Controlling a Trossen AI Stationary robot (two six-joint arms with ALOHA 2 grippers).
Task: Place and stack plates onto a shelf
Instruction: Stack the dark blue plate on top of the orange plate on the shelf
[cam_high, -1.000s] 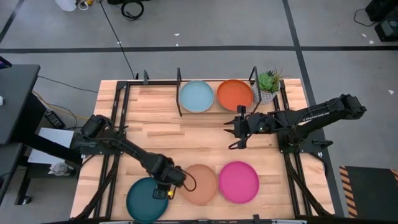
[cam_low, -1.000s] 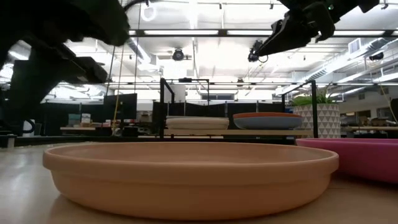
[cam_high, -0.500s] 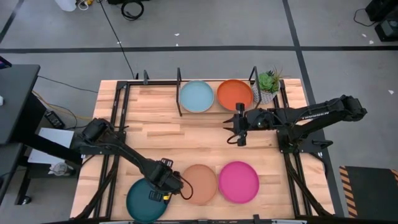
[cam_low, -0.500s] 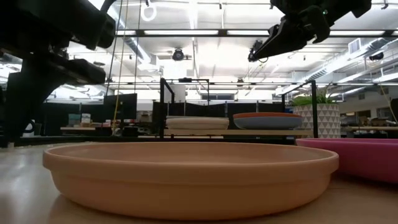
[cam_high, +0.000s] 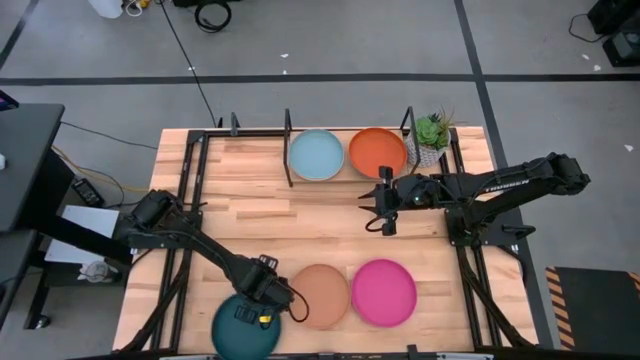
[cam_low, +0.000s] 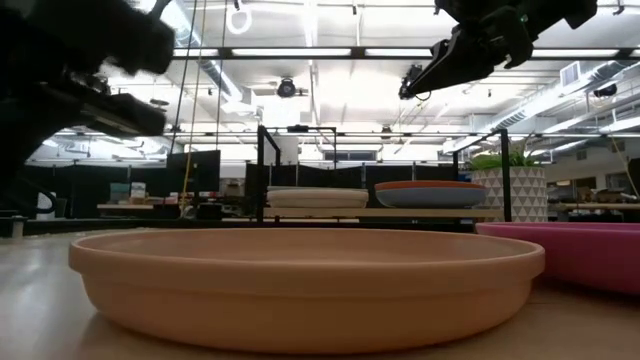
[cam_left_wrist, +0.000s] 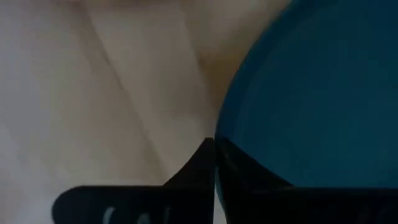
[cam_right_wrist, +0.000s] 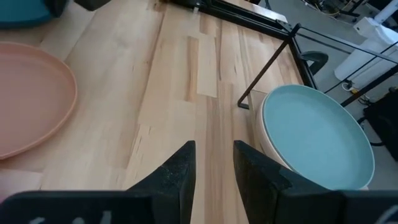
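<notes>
Step in hand: the left arm is taking the teal plate (cam_high: 243, 325) from the near edge of the worktop (cam_high: 250, 210); four plates already sit in the shelf (cam_high: 290, 150), three are not yet moved.
Left gripper (cam_high: 266, 303): low over the teal plate's rim, on the side facing the shelf. In the left wrist view its fingers (cam_left_wrist: 211, 168) look pressed together right at the rim of the teal plate (cam_left_wrist: 311, 93); I judge a pinch on that rim, though the rim between the fingers is hidden.
Right gripper (cam_high: 386, 208): hangs above bare worktop in front of the shelf, fingers (cam_right_wrist: 180, 168) a little apart, holding nothing; this arm waits.
Teal plate: at the near left corner of the worktop, partly past the picture's lower edge in the high view, just beside the peach plate.
Other plates: the peach plate and the pink plate (cam_high: 383, 292) lie side by side near the front edge; the light blue plate (cam_high: 316, 155) and the orange plate (cam_high: 377, 152) rest next to each other, each on top of another plate, in the shelf at the far edge.
Bystander: a potted plant (cam_high: 431, 134) stands at the shelf's right end.
Next move, as I judge it: lift the teal plate clear without nudging the peach one, carry it across, and set it flat on one of the shelved plates, keeping between the upright posts.
</notes>
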